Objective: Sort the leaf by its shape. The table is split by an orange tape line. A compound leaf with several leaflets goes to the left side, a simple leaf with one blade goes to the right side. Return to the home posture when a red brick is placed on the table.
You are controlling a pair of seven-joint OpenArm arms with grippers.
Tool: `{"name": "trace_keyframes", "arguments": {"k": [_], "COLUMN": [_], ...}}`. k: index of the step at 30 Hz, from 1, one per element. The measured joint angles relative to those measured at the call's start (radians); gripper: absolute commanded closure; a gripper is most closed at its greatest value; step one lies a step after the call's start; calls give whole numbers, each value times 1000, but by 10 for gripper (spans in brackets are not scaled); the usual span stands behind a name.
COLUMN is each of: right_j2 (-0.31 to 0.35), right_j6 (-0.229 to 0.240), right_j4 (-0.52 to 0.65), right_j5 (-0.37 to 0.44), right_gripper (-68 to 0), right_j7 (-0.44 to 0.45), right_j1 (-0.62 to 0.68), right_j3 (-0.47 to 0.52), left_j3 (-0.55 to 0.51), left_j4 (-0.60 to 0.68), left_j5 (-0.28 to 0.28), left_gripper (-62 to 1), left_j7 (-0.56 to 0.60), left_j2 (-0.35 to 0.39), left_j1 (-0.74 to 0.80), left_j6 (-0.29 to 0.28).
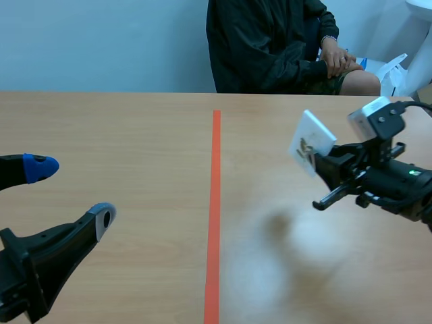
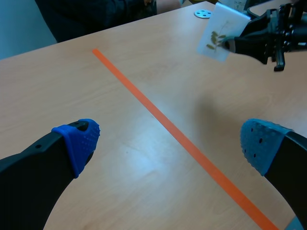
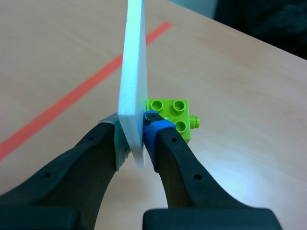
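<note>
A white card hangs in the air over the table's right half, with my right gripper shut on its lower edge. In the left wrist view the card shows a small olive leaf with several leaflets. From the right wrist view I see the card edge-on, pressed between the pads of the right gripper. A lime-green brick sits close behind it; I cannot tell if it is fixed to the card. My left gripper stands open and low at the near left, holding nothing.
The orange tape line splits the wooden table down its middle. A person in a dark jacket sits at the far side, hands together. White things stand beyond the table's far right corner. A small white disc lies near the far edge.
</note>
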State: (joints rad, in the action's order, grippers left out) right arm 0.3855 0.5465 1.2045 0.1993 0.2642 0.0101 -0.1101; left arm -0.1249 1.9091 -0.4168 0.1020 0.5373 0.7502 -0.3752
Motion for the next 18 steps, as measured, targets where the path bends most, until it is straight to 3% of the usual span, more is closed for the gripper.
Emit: {"name": "trace_keyframes", "arguments": {"k": [4, 10, 14, 18], "right_j2": [0, 0, -1, -1], "right_j6": [-12, -194, -238, -271], "right_j4": [0, -5, -65, -190], "right_j5": [58, 63, 69, 127], "right_gripper": [-20, -19, -19, -19], "right_j7": [-46, -76, -108, -109], "right_j1": [2, -3, -55, -132], "right_j3": [90, 130, 130, 130], "left_j3": [0, 0, 0, 0], "left_j4": [0, 0, 0, 0], "left_j5": [0, 0, 0, 0], "left_gripper": [-623, -623, -623, -623], "left_j7": [0, 0, 0, 0], "left_j2": [0, 0, 0, 0], "left_j1": [0, 0, 0, 0], "left_j6": [0, 0, 0, 0]}}
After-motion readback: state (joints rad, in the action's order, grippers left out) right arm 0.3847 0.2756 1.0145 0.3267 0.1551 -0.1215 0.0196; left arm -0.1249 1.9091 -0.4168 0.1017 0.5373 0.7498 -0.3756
